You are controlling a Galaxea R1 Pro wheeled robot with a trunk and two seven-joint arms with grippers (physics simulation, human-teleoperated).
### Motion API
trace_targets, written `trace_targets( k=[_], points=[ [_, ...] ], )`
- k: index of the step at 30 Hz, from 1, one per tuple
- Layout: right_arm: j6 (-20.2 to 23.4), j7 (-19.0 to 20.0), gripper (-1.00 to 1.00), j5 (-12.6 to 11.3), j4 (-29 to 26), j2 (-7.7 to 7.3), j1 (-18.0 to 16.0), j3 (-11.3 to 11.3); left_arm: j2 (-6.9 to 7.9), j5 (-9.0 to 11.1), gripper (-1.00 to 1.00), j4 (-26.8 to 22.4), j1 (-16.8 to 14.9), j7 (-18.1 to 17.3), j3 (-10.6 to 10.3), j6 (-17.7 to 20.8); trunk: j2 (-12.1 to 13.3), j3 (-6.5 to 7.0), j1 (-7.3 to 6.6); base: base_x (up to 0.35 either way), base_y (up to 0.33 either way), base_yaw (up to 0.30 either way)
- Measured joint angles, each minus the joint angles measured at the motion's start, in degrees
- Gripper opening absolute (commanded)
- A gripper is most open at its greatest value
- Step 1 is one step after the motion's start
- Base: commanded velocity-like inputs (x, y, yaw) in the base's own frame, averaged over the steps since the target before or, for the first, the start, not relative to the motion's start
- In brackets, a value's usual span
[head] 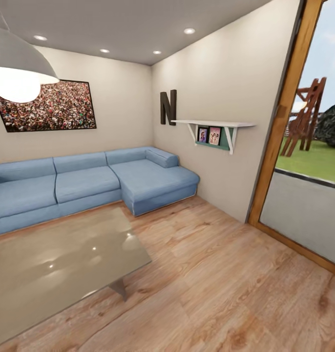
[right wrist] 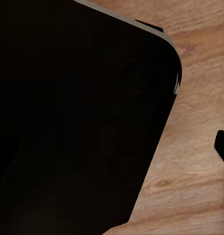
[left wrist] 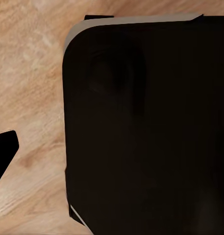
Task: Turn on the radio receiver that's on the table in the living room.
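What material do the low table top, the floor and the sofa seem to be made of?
The table top looks like glossy glass or lacquer: grey-beige, mirroring ceiling lights. The floor looks like light wood planks, with visible grain and knots. The sofa seems upholstered in matte pale-blue fabric, with soft seams.

Home living room w/ light wood plank floor and beige walls. Pale-blue sectional sofa at 10–11 o'clock under crowd-picture wall art; glossy low coffee table at 8 o'clock. Photo shelf at 1 o'clock, garden window at 3.
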Motion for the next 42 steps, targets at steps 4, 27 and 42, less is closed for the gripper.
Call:
trace_targets(
  k=[4,27,42],
  points=[
    [0.0,0.0,1.00,0.0,0.0,0.01,0.0,0.0,0.03,0.0,1.00,0.0,0.0,0.0,0.0,0.0,0.0,0.00,0.00,0.000,0.000,0.272],
    [0.0,0.0,1.00,0.0,0.0,-0.01,0.0,0.0,0.01,0.0,1.00,0.0,0.0,0.0,0.0,0.0,0.0,0.00,0.00,0.000,0.000,0.272],
    [0.0,0.0,1.00,0.0,0.0,-0.02,0.0,0.0,0.02,0.0,1.00,0.0,0.0,0.0,0.0,0.0,0.0,0.00,0.00,0.000,0.000,0.272]
  ],
)
